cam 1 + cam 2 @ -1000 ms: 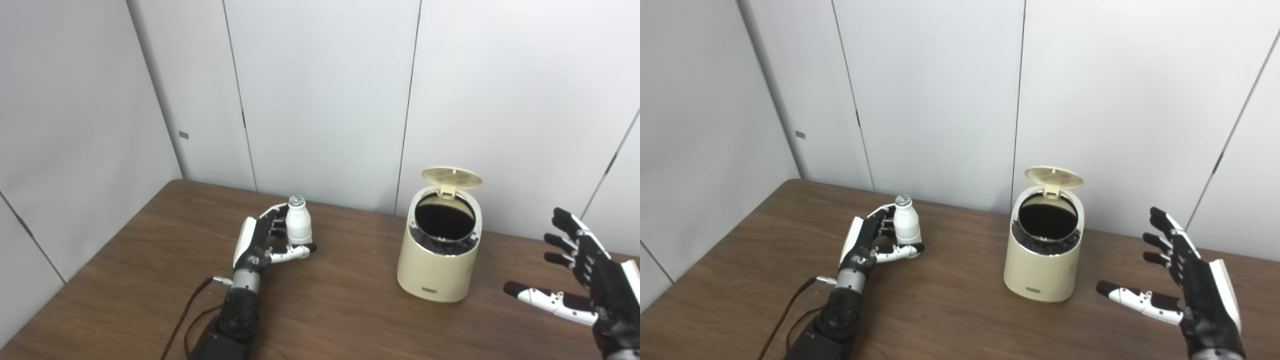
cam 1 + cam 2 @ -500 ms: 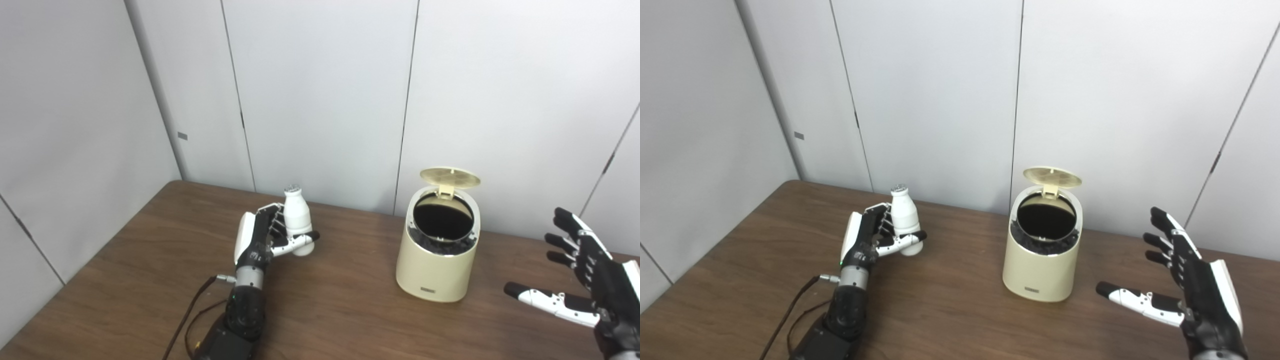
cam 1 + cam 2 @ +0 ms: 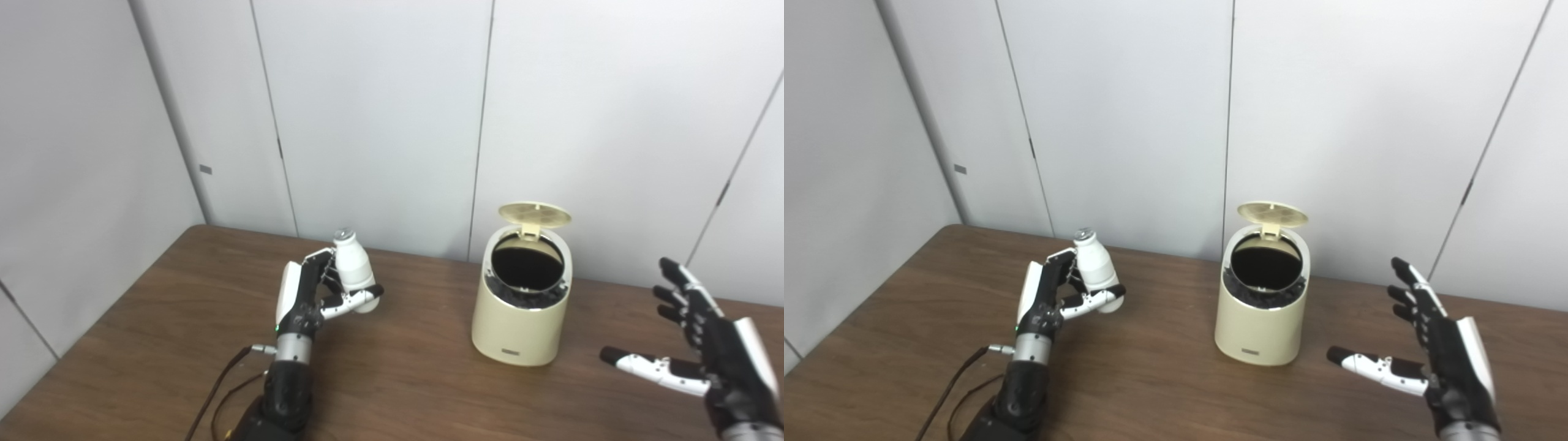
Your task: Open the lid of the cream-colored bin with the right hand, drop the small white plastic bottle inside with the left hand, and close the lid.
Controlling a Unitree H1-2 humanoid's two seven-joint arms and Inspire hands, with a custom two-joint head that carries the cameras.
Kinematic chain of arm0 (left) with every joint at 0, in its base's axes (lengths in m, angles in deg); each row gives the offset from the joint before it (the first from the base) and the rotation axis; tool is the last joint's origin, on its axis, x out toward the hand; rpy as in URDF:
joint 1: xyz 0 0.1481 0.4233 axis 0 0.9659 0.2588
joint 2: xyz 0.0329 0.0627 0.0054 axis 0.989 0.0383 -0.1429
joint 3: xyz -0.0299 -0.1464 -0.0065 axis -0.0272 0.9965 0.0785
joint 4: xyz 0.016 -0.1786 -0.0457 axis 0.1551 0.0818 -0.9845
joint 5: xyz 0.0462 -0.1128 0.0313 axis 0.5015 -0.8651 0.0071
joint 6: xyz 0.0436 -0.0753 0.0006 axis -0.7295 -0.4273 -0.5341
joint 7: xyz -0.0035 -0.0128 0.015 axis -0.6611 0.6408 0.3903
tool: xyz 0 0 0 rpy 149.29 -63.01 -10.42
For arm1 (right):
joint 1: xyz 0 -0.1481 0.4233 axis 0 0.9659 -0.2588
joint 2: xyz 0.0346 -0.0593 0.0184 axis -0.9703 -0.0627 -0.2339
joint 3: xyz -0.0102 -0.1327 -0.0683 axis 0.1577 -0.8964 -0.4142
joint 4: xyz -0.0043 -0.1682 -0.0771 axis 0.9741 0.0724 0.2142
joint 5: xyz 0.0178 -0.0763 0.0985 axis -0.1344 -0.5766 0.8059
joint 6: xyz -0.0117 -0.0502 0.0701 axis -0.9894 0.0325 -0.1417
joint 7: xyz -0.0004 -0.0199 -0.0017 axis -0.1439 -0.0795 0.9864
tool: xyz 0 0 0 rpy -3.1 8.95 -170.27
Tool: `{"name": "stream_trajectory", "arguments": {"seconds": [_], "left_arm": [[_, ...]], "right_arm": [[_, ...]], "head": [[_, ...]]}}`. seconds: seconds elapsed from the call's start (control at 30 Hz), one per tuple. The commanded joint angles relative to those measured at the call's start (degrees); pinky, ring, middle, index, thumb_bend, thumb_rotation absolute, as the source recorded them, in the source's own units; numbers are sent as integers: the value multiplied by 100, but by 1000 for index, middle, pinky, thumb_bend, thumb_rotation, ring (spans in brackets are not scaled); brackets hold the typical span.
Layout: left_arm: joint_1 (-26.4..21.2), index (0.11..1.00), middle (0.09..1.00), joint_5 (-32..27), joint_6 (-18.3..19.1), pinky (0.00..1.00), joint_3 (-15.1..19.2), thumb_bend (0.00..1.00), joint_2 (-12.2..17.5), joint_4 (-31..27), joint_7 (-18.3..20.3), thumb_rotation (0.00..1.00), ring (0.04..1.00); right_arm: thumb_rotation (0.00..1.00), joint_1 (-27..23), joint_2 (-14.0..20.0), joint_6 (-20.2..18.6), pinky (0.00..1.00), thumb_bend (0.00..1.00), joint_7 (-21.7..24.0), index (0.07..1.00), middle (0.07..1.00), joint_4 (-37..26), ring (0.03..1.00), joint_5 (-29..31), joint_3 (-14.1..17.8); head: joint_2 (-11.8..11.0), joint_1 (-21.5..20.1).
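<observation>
Fingers, left hand (image 3: 309,294): curled round the small white bottle (image 3: 352,272), thumb crossing the front of its lower body
Fingers, right hand (image 3: 710,361): spread wide, thumb stretched toward the bin, nothing held
Bottle: upright with a slight tilt, silvery cap on top, lifted clear of the table (image 3: 398,380); sits left of the bin, well apart from it
Bin (image 3: 523,312): cream-coloured, rounded, standing on the table between the two hands, small dark label low on its front
Lid (image 3: 535,214): raised on its rear hinge, underside facing forward and down
Bin mouth: open, dark inside; a black liner bunches round the inner rim; contents deeper in cannot be made out
Right hand position: right of the bin, palm turned toward it, not touching it
Cable (image 3: 214,398): dark lead running along the left forearm on the table
Backdrop: pale wall panels (image 3: 380,122) behind the table
</observation>
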Motion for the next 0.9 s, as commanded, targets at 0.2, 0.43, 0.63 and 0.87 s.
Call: {"name": "stream_trajectory", "arguments": {"seconds": [0.2,0.43,0.63,0.87], "left_arm": [[-9,481,495,-304,-531,375,-329,505,151,-1182,143,0,444],[-104,468,507,-452,-531,378,-654,504,105,-1824,210,0,449],[-270,464,508,-307,-532,385,-1003,504,25,-2058,11,0,449],[-489,479,491,-230,-532,386,-1321,505,-97,-2039,-150,0,443]], "right_arm": [[103,-18,82,1311,852,773,-234,909,936,776,869,207,125],[208,2,67,1631,779,798,-330,900,928,1042,848,118,90],[219,2,18,1626,774,797,-384,900,930,1106,851,90,56],[231,-21,-56,1654,763,807,-489,898,929,1209,848,17,11]], "head": [[-55,-256],[-77,-430],[-93,-576],[-112,-719]]}}
